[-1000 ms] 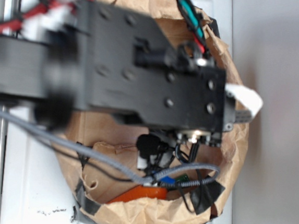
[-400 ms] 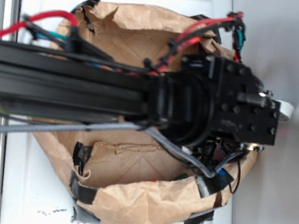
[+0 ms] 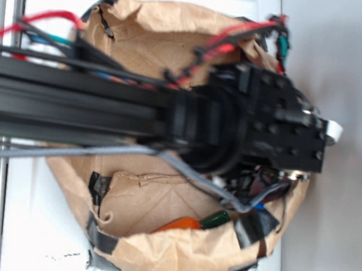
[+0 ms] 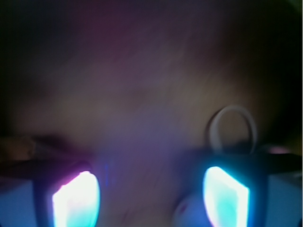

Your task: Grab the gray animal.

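In the wrist view the two fingers (image 4: 75, 201) of the hand (image 4: 150, 198) glow blue-white at the near edge, set wide apart with nothing between them. Just beyond the right finger a thin white loop (image 4: 232, 127) stands up; the gray animal itself is too blurred to make out. From outside, the black arm (image 3: 107, 113) reaches rightward over a crumpled paper bag (image 3: 158, 251) on the white worktop (image 3: 40, 224); an orange plush carrot (image 3: 183, 224) lies inside.

Arm stretched out level, wrist at its far end.
The gripper (image 4: 150, 198) shows two glowing fingers (image 4: 75, 201) set well apart; the view is blurred.
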Robot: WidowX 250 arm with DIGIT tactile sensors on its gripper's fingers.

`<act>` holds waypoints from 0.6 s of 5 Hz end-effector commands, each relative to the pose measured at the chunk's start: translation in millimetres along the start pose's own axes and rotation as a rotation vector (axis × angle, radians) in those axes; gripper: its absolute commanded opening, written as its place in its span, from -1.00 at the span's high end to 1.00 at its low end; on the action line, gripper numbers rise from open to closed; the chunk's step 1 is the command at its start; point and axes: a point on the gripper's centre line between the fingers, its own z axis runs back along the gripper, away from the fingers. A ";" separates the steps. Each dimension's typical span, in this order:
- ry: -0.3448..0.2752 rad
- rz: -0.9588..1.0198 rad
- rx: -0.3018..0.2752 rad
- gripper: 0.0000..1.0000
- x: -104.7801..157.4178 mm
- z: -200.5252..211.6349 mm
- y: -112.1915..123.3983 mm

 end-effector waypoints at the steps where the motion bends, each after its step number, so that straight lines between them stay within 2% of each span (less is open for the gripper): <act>1: -0.090 -0.039 -0.093 -1.00 -35.5 56.0 30.7; 2: -0.097 -0.022 -0.054 -1.00 -42.0 48.0 39.6; 3: -0.092 0.024 -0.014 -1.00 -32.8 28.4 52.2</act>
